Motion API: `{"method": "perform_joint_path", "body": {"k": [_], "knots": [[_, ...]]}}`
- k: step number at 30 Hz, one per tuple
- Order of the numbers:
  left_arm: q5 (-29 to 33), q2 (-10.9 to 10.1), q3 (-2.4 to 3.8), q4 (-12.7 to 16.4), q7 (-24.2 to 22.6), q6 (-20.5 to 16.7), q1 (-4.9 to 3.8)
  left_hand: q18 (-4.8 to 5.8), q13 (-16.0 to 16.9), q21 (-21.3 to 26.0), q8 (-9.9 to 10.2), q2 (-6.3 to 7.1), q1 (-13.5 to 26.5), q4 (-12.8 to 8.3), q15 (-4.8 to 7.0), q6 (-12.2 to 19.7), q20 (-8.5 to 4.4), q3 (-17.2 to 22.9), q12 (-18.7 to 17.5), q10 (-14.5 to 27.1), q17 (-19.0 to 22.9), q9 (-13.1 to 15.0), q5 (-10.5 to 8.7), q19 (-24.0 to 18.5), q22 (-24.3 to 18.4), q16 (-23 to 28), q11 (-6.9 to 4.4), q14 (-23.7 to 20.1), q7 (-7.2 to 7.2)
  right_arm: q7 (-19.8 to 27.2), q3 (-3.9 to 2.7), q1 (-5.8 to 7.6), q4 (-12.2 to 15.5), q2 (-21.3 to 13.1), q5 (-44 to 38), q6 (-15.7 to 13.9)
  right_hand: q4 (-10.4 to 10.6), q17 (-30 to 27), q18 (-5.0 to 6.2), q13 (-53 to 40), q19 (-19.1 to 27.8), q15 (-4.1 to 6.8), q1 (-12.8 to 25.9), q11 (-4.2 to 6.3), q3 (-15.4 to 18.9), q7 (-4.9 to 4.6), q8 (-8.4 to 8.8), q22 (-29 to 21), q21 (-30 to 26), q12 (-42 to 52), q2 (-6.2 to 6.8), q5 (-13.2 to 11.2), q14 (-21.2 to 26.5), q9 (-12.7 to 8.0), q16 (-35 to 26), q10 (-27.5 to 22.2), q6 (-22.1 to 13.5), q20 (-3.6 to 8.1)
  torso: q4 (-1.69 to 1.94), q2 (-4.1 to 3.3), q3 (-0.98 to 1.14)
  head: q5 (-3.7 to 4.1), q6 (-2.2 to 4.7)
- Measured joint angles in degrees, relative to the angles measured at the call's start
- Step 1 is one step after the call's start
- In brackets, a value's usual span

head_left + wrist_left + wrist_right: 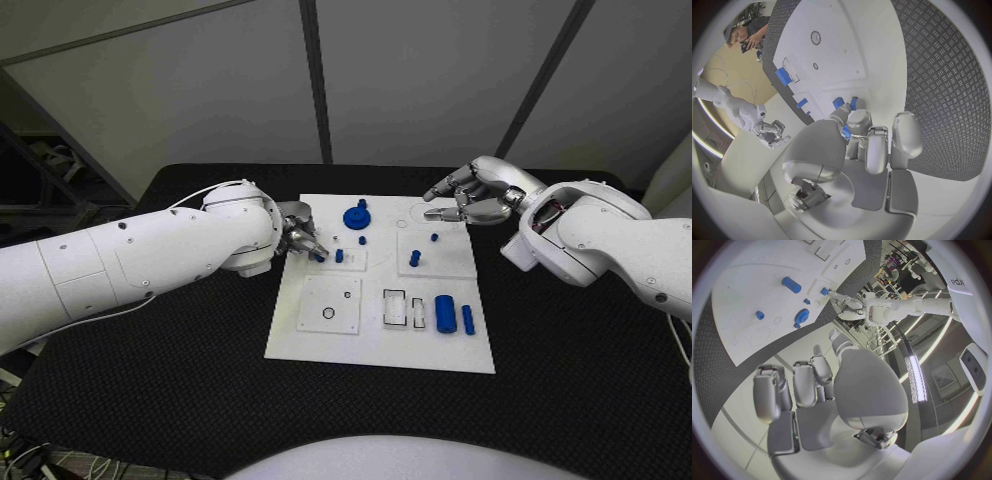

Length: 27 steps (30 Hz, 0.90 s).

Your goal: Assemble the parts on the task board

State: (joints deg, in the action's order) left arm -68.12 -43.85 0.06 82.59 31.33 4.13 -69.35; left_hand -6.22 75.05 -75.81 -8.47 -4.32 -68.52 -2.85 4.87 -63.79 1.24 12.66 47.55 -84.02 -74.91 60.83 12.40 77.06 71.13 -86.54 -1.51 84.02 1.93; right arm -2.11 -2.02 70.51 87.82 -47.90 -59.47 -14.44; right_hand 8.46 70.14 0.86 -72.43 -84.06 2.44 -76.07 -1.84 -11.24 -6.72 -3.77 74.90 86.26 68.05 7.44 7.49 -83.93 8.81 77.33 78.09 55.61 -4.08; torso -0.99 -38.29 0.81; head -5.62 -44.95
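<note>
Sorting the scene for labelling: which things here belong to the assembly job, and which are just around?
Job:
task board
round blue part
blue pegs
blue cylinders
left hand, at a small blue part
right hand

Around:
black table

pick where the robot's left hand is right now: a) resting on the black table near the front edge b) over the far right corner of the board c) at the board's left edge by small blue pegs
c: the left hand sits at the left edge of the task board, fingertips at a small blue peg.
</note>
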Motion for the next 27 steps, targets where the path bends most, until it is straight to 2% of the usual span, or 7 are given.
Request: {"method": "perform_joint_path", "body": {"k": [6,7,10,11,17,19,27], "knots": [[0.0,0.3,0.02,-0.4,0.0,0.2,-0.03,0.57,0.0,0.0,-0.1,0.01,0.0,0.0,-0.08,0.0,0.00,0.0,0.0,0.2,0.0,0.1,0.00,0.0,0.0,0.0,-0.17,-0.1,0.01,0.0,0.00,0.00,0.0,0.0,0.0,0.0,0.0,0.0,0.00,0.0,0.0,0.00,0.0,0.00,0.0,0.00,0.00,0.0,0.0,0.0,0.00,0.0,0.0,0.0,0.0,0.0,0.0,0.00,-0.05,-0.01,0.02,-0.09,-0.12],[0.0,0.4,0.03,-0.5,0.0,0.3,-0.03,3.56,0.0,0.0,-0.1,0.01,0.0,0.0,-0.08,0.0,0.00,0.0,0.0,0.2,0.0,0.2,0.00,0.0,0.0,0.0,-0.17,-0.1,0.02,0.0,0.00,0.00,0.0,0.0,0.0,0.0,0.0,0.0,0.00,0.0,0.0,0.00,0.0,0.00,0.0,0.00,0.00,0.0,0.0,0.0,0.00,0.0,0.0,0.0,0.0,0.0,0.0,0.00,-0.05,-0.03,0.02,-0.10,-0.14],[0.0,0.8,0.02,-0.8,0.0,0.5,-0.03,2.61,0.0,0.0,-0.1,0.03,0.0,0.0,-0.09,-0.1,0.00,0.0,0.0,0.2,0.0,0.1,0.00,0.0,-0.1,0.0,-0.17,-0.1,0.10,0.0,0.00,0.00,0.1,0.0,0.0,0.0,0.0,0.0,0.00,0.0,0.0,0.00,0.0,0.00,0.0,0.00,0.00,0.0,0.0,0.0,0.00,0.0,0.0,0.1,0.0,0.0,0.0,0.00,-0.06,-0.05,0.02,-0.12,-0.32],[0.1,0.9,0.00,-0.9,0.1,0.7,0.01,-0.16,0.0,0.0,-0.1,0.04,0.0,0.0,-0.10,-0.1,0.00,0.0,0.0,0.2,0.0,0.2,0.00,0.0,-0.1,0.0,-0.17,-0.1,0.11,0.0,0.00,0.00,0.1,0.0,0.0,0.0,0.0,0.0,0.00,0.0,0.0,0.00,0.0,0.00,0.0,0.00,0.00,0.0,0.0,0.0,0.00,0.0,0.0,0.1,0.0,0.0,0.0,0.00,-0.06,-0.05,0.02,-0.12,-0.37],[0.1,1.6,0.12,-1.7,0.1,1.1,0.14,0.10,0.0,0.0,-0.3,0.40,0.4,0.0,-0.20,-0.1,0.00,0.0,0.0,0.2,0.0,0.2,-0.01,0.0,-0.1,0.0,-0.17,0.0,0.12,0.0,0.00,0.00,0.1,0.0,0.0,0.1,0.0,0.0,0.00,0.0,0.0,0.00,0.0,0.00,0.0,0.00,0.00,0.0,0.0,0.0,0.00,0.0,0.0,0.1,0.0,0.0,0.0,0.00,-0.06,-0.05,0.02,-0.12,-0.51],[0.1,1.7,0.18,-1.9,0.2,1.2,0.19,3.56,0.0,0.0,-0.3,0.40,0.4,0.0,-0.26,-0.1,0.00,0.0,0.0,0.2,0.0,0.2,-0.01,0.0,-0.1,0.0,-0.16,0.0,0.12,0.0,0.00,0.00,0.2,-0.1,0.0,0.1,0.0,0.0,0.00,0.0,0.0,0.00,0.0,0.00,0.0,0.00,0.00,0.0,0.0,0.0,0.00,0.0,0.0,0.1,0.0,0.0,0.0,0.00,-0.06,-0.05,0.02,-0.12,-0.58],[0.2,2.1,0.29,-2.6,0.2,1.6,0.26,0.03,0.0,0.0,-0.4,0.40,0.4,0.0,0.04,-0.2,0.00,0.0,0.0,0.2,0.0,0.1,-0.02,0.0,-0.1,0.0,-0.15,0.0,0.21,0.0,0.00,0.00,0.3,-0.1,0.0,0.1,0.0,0.0,0.00,0.0,0.0,0.00,0.0,0.00,0.0,0.00,0.00,0.0,0.0,0.0,0.00,0.0,0.0,0.1,0.0,0.0,0.0,0.00,-0.06,-0.01,0.01,0.02,-0.57]]}}
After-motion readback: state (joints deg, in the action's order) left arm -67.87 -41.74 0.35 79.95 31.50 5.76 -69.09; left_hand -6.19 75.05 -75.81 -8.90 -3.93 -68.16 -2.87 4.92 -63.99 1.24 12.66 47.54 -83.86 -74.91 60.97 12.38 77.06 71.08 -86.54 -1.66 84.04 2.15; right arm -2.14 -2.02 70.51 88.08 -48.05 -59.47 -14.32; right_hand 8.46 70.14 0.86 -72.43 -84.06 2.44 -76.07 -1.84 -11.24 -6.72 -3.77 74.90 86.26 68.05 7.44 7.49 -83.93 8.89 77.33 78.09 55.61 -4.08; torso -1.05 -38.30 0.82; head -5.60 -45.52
